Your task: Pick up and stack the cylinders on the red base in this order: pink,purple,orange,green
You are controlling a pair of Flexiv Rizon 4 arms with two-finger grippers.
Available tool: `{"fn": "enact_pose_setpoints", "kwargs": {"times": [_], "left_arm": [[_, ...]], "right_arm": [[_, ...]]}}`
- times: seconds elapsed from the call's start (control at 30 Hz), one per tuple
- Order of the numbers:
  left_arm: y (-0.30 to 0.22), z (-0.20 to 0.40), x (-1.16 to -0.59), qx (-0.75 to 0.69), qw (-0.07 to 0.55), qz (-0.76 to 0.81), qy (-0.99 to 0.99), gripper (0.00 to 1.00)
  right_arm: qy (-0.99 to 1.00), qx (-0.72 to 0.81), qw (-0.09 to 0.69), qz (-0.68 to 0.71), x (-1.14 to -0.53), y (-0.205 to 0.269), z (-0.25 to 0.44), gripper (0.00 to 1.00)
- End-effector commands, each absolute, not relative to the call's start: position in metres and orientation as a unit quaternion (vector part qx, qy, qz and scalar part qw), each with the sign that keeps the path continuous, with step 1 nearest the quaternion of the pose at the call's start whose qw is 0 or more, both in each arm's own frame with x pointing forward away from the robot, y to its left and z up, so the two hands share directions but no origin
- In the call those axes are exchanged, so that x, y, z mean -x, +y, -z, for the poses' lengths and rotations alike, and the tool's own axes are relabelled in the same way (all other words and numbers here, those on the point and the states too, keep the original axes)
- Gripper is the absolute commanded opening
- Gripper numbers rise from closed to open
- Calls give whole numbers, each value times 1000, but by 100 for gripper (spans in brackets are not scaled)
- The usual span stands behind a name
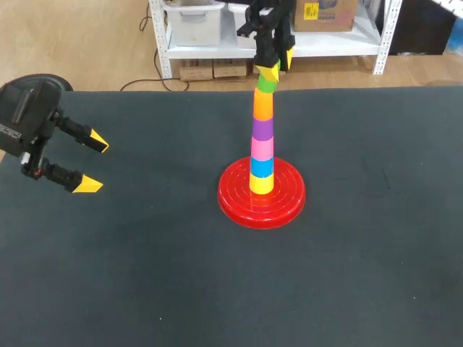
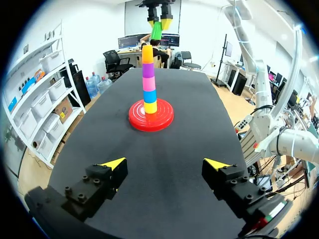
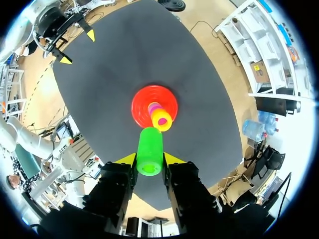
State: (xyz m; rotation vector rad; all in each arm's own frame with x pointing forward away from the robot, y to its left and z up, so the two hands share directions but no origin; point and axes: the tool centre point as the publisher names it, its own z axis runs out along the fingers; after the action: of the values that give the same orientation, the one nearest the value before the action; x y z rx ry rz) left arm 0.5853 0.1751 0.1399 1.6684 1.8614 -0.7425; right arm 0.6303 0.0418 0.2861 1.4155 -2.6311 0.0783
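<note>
On the red base stands a tower of cylinders, from the bottom: yellow, blue, pink, purple and orange. My right gripper hangs over the tower's top, shut on the green cylinder. In the right wrist view the green cylinder lies between the yellow fingertips, a little off the orange top. In the left wrist view it is tilted just above the orange one. My left gripper is open and empty, far from the base at the table's left.
The dark mat covers the whole table. Only the base and its tower stand on it.
</note>
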Motion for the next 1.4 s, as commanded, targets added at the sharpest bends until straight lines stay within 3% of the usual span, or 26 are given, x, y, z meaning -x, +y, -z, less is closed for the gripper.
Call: {"fn": "enact_pose_setpoints", "kwargs": {"times": [0.03,0.5,1.4], "left_arm": [[176,-140,-586,-618,265,275,688,100],[176,-140,-586,-618,265,275,688,100],[176,-140,-586,-618,265,275,688,100]], "right_arm": [[-874,-475,98,-11,-639,42,-298,0],[-865,-470,175,-5,-638,42,-299,0],[-873,-462,154,-38,-653,48,-294,0]]}}
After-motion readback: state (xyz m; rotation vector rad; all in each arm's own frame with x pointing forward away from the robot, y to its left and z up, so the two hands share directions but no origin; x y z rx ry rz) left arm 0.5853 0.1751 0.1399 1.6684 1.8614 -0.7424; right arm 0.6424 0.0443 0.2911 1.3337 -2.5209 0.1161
